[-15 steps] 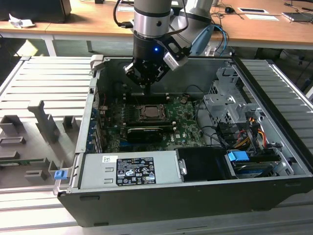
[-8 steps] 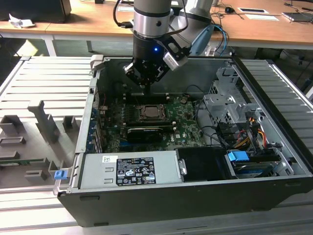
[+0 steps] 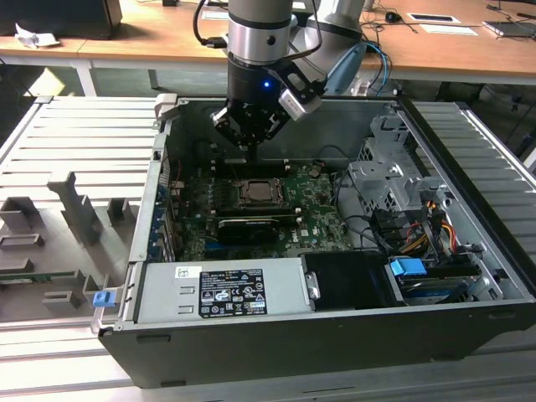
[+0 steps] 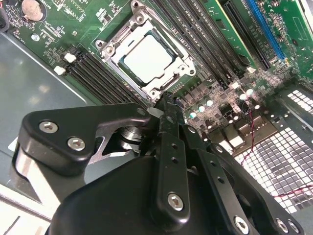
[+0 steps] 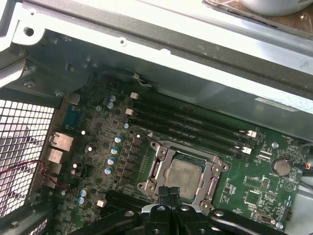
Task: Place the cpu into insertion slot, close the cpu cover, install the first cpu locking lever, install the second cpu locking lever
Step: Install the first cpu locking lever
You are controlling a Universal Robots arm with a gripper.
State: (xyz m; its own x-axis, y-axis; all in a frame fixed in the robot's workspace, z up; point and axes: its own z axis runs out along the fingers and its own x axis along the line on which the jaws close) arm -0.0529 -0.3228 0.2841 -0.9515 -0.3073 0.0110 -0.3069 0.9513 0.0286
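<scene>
Ext view: arm w/ pincer [image 3: 250, 141] hangs inside the open PC case [image 3: 251, 352], which sits on a ribbed grey bench [image 3: 84, 134]. Pincer tips are above the green board [image 3: 314, 209], just off the far edge of the insertion slot [image 3: 241, 203]. The cpu [image 3: 260, 193] is seated in the slot, silver top visible. Thin upright memory stick sits on the near side of the slot, power supply [image 3: 222, 289] at the case's near wall. 2nd wrist view: pincer [image 4: 167, 99] fingers [image 4: 170, 128] are pressed together, nothing between them, not touching anything. Tips sit just beside a corner of the cpu cover [image 4: 111, 53]. Cover lies flat over the slot, cpu [image 4: 146, 56] showing through its window, dark slot rim [image 4: 166, 45] at one cpu edge. Memory slots [image 4: 98, 73] run along both sides of the socket. Can't tell the lever state. 1st wrist view: pincer [image 5: 169, 189] is fully closed and empty, tips near the edge of the cpu cover [image 5: 159, 169]. The cpu [image 5: 182, 172] sits inside the frame, memory slots [image 5: 190, 127] beyond it, coin cell [image 5: 280, 166] off to one side on the board.
</scene>
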